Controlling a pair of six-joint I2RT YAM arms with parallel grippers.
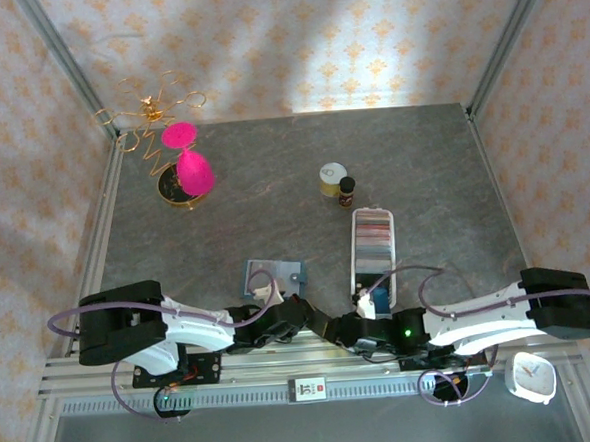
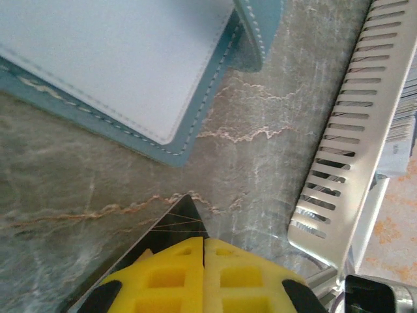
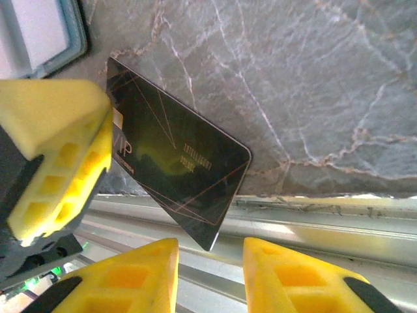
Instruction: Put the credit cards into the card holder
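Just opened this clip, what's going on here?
The left gripper has its jaws shut on a black card, holding it tilted near the table's front rail. The right gripper sits at the card's lower corner with its jaws open, not gripping it. The teal card holder lies on the table close by. The white slotted tray beside it holds more cards.

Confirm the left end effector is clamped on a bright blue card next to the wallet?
Not blue. The card in the left end effector is black with thin gold lines, as the right wrist view shows. It is clamped, next to the wallet.
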